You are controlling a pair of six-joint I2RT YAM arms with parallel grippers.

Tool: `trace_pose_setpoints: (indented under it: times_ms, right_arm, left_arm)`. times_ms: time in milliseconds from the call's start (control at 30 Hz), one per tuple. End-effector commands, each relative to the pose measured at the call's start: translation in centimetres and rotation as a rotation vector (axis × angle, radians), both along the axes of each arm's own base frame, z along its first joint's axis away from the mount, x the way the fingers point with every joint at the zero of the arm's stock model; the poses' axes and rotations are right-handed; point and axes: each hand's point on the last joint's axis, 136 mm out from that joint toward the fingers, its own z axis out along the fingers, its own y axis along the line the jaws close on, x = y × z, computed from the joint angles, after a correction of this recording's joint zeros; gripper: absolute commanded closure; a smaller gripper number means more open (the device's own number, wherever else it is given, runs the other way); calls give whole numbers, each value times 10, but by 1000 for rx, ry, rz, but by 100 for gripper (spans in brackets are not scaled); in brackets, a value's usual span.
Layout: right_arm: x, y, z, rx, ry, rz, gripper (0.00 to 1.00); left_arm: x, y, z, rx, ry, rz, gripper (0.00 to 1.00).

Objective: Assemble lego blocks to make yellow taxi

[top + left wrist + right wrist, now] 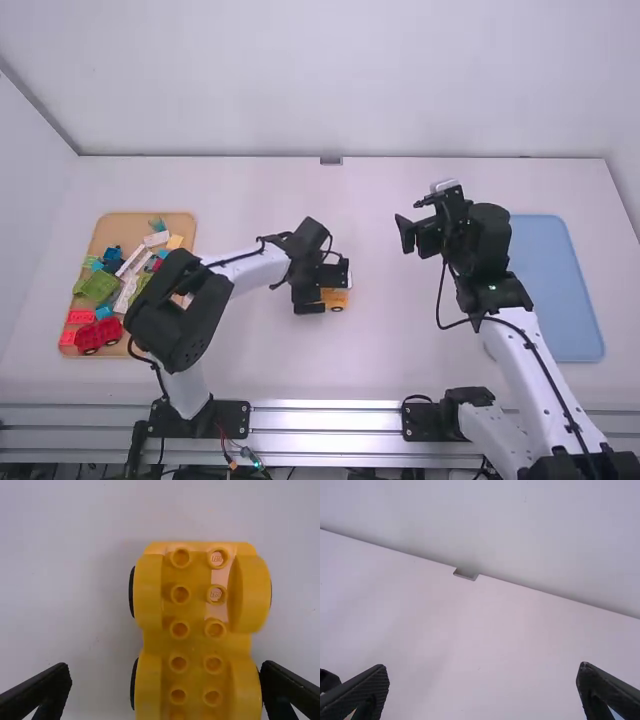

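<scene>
Nearest on the worktop (400, 355): one yellow wheeled base (196, 645), partly hidden under the left end effector (328, 290), one end cut off in the left wrist view; studs upward, long axis roughly left to right, front indistinguishable from rear. Left end effector: spread wide astride the base, unclamped. Farther: right end effector (409, 219), wide open, empty.

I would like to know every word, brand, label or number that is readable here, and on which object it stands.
Yellow car base: small raised brand lettering on at least two studs; I do not quote brand print.
Blocks in the wooden tray: no readable words or numbers; any print there is too small.
</scene>
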Motion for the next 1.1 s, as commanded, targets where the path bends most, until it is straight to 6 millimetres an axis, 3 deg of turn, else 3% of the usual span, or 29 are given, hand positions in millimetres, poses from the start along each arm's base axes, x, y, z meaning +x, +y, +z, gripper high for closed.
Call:
trace_pose_setpoints:
  times_ms: [0, 100, 133, 200, 267, 333, 400, 467, 500, 567, 600, 733, 900, 1067]
  right_arm:
    - [4, 3, 19, 13, -36, 8, 1]
    - [4, 3, 19, 13, -39, 8, 1]
    - [4, 3, 19, 13, -40, 9, 1]
    - [4, 3, 19, 14, -39, 7, 1]
    - [4, 3, 19, 13, -38, 8, 1]
    - [4, 3, 19, 13, -39, 8, 1]
    - [4, 3, 19, 13, -39, 7, 1]
    - [4, 3, 19, 13, -39, 8, 1]
    - [4, 3, 19, 13, -39, 10, 1]
    - [4, 3, 19, 14, -39, 9, 1]
    - [4, 3, 20, 13, -41, 7, 1]
    - [4, 3, 21, 15, -46, 9, 1]
    - [5, 4, 22, 15, -50, 10, 1]
    - [5, 3, 22, 14, -51, 8, 1]
  left_arm:
    - [21, -3, 26, -43, -22, 114, 1]
    - [30, 2, 46, -66, -17, 199, 1]
    - [39, 10, 68, -96, -12, 311, 1]
    - [48, 20, 82, -117, -14, 407, 1]
    - [72, 55, 111, -163, -26, 719, 1]
    - [82, 83, 127, -182, -34, 900, 1]
    - [88, 121, 142, -196, -32, 1095, 1]
    - [90, 147, 150, -214, -24, 1213, 1]
    - [91, 174, 155, -233, -14, 1327, 1]
    - [92, 196, 156, -256, -3, 1440, 1]
    - [93, 221, 155, -273, -1, 1549, 1]
    - [92, 287, 143, -278, -17, 1813, 0]
    - [91, 332, 118, -231, 19, 1899, 1]
    - [93, 353, 94, -143, 101, 1867, 1]
